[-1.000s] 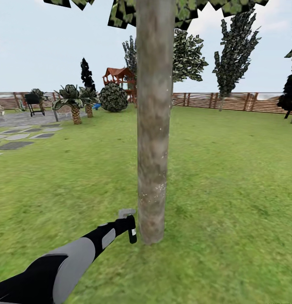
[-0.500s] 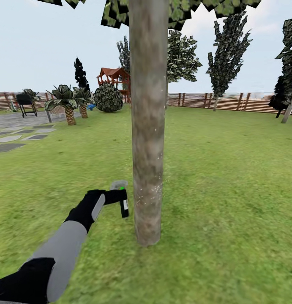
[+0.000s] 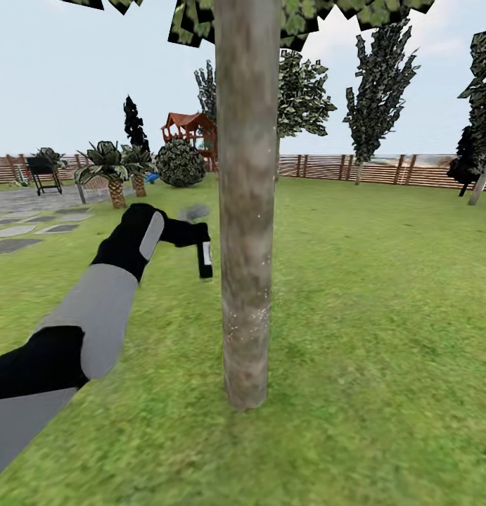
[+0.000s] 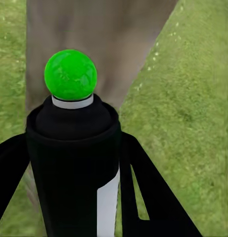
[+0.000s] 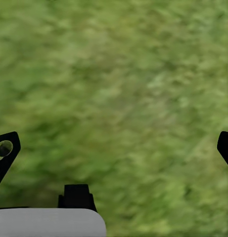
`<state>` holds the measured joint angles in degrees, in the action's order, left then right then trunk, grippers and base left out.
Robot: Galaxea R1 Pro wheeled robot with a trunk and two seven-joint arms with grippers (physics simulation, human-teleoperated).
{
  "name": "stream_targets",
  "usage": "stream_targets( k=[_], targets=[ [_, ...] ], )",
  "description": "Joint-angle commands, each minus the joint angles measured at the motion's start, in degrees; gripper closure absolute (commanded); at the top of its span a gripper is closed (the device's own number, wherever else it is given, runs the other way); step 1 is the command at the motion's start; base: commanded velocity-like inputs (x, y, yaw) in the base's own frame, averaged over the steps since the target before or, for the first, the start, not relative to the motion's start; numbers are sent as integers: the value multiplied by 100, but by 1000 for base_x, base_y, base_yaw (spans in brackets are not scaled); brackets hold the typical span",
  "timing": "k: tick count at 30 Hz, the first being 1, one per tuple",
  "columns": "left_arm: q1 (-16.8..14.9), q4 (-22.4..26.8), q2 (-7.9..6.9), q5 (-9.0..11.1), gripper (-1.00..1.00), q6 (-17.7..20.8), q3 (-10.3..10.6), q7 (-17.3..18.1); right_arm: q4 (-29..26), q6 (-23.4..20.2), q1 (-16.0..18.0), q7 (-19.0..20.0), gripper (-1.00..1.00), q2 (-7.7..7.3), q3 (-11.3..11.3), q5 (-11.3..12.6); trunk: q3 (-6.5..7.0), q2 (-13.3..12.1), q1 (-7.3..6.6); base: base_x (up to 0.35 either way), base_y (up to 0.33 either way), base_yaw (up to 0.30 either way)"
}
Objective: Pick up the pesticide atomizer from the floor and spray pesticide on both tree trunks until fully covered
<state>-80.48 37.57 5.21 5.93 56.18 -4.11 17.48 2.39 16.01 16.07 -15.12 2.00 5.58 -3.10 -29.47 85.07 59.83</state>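
atomizer [image 3: 205, 258] pinched upright in left gripper [image 3: 198, 239], just beside tree trunk [image 3: 246, 211]; right gripper [image 5: 114, 148] spread over grass [image 5: 123, 74].

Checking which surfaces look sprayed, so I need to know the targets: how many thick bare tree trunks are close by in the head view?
1: the tree trunk stands right ahead, beside the pesticide atomizer held in the left gripper. Another may lie outside the frame.
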Motion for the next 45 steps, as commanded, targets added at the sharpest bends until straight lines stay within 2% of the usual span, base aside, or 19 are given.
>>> stream_targets(
  k=[1,6,10,11,16,21,26,33,38,39,41,43,45],
  targets=[
    [-532,-234,3,-13,100,41,-28,-11,25,19,10,-44,-100,2,41,-33,-7,3,0,0,0,0],
    [-1791,-643,2,-13,100,56,-28,-10,25,18,10,-44,-100,2,40,-33,-7,3,0,0,0,0],
    [-2475,-847,2,-13,100,66,-28,-8,25,17,10,-44,-100,2,40,-33,-7,3,0,0,0,0],
    [-2899,-1064,1,-13,100,68,-28,-8,25,16,10,-44,-100,2,40,-33,-7,3,0,0,0,0],
    [-3272,-1128,3,-6,100,72,-31,-7,25,19,10,-44,-100,2,40,-33,-7,3,0,0,0,0],
    [-3376,-1150,6,16,100,92,-43,-7,25,20,10,-44,-100,2,40,-33,-7,3,0,0,0,0],
    [-3386,-1764,79,27,100,63,-123,8,25,19,10,-44,-100,2,40,-33,-7,3,0,0,0,0],
    [-3386,-2347,112,31,100,34,-134,6,25,22,10,-44,-100,2,40,-33,-7,3,0,-195,5,0],
    [-3386,-2508,324,31,100,18,-132,9,25,20,10,-44,-100,2,40,-33,-7,3,0,-79,0,0],
    [-3386,-2705,339,29,100,-66,-133,10,25,19,10,-44,-100,2,41,-33,-7,3,0,-15,0,0],
    [-3378,-3340,349,19,100,-862,-133,-11,25,21,10,-44,-100,2,43,-33,-7,3,0,-6,0,0],
    [-3366,-3478,342,11,100,-1167,-133,-24,25,21,10,-44,-100,2,41,-33,-7,3,0,-2,0,0],
    [-3357,-3523,303,2,100,-1299,-125,-37,25,19,10,-44,-100,2,40,-33,-7,3,0,-1,0,0]
  ],
)
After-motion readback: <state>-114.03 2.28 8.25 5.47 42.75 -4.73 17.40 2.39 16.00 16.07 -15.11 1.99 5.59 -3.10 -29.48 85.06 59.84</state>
